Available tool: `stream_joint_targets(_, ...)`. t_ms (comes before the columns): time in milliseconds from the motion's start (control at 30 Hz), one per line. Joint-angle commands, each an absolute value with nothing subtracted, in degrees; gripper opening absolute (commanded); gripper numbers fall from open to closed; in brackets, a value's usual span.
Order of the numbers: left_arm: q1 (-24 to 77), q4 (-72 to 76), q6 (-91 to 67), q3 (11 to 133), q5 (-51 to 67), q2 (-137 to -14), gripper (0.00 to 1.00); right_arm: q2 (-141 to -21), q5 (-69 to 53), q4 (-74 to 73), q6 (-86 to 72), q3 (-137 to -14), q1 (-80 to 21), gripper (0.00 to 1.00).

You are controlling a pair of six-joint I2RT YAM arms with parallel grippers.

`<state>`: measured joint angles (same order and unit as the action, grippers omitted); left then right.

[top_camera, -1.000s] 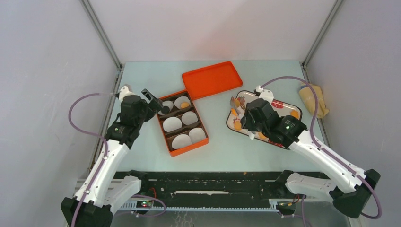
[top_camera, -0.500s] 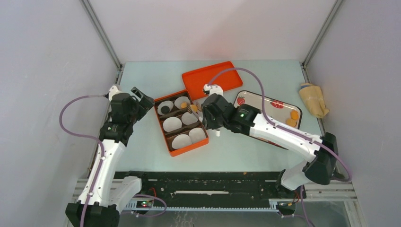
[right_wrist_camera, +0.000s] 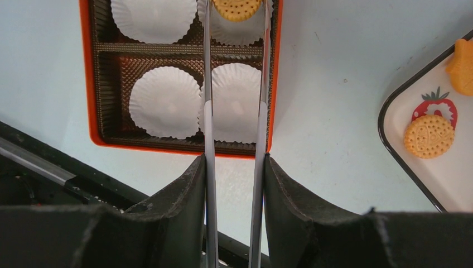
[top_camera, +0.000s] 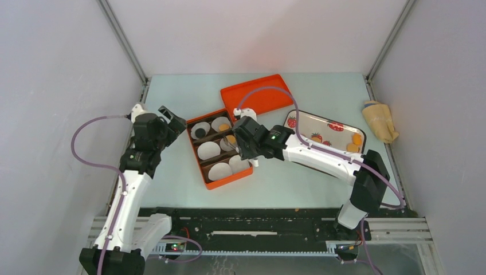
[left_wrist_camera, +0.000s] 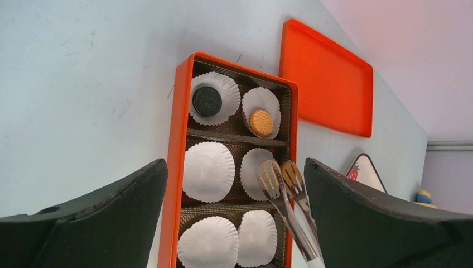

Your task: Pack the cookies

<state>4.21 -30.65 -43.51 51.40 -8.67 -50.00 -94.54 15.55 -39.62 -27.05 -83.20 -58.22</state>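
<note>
My right gripper [top_camera: 245, 144] [right_wrist_camera: 233, 162] is shut on metal tongs [right_wrist_camera: 207, 84]. The tongs pinch an orange-yellow cookie [top_camera: 231, 139] [right_wrist_camera: 237, 8] just above the middle right paper cup of the orange box [top_camera: 213, 184]. Another cookie [top_camera: 224, 127] [left_wrist_camera: 260, 122] lies in the back right cup, and a dark round cookie [left_wrist_camera: 207, 101] lies in the back left cup. More cookies [top_camera: 357, 139] [right_wrist_camera: 429, 136] lie on the strawberry tray [top_camera: 298, 114]. My left gripper [top_camera: 175, 121] [left_wrist_camera: 234, 163] is open and empty, left of the box.
The box's orange lid [top_camera: 257, 94] lies behind the box. The other white paper cups [right_wrist_camera: 165, 102] hold nothing. A yellow cloth bundle [top_camera: 380, 119] sits at the table's right edge. A black rail runs along the near edge.
My right arm has swung left from the strawberry tray to the box, carrying a cookie in the tongs. My left arm drew back slightly to the left, then stayed still.
</note>
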Motion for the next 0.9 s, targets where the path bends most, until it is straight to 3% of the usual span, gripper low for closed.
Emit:
stream_joint_targets(0,3.62,-30.26,-42.3,52.38,-8.99,-48.53,0.97,-95.36,16.26,-37.51,-25.67,-86.9,-58.45,0.29)
stream_joint_targets(300,3.55,-29.61,-41.86,52.07,-8.43,-48.21,0.97,-96.17,17.81,-37.73,-25.76,-87.34,-58.54,0.53)
stream_joint_targets(567,3.56,-28.98,-41.66,51.61,-7.79,-47.64,0.98,-94.04,21.11,-39.03,-25.91,-88.23,-58.94,0.51)
stream_joint_targets(867,3.58,-27.13,-42.22,50.77,-5.55,-48.25,0.97,-77.7,31.97,-45.46,-27.31,-84.48,-57.85,0.5)
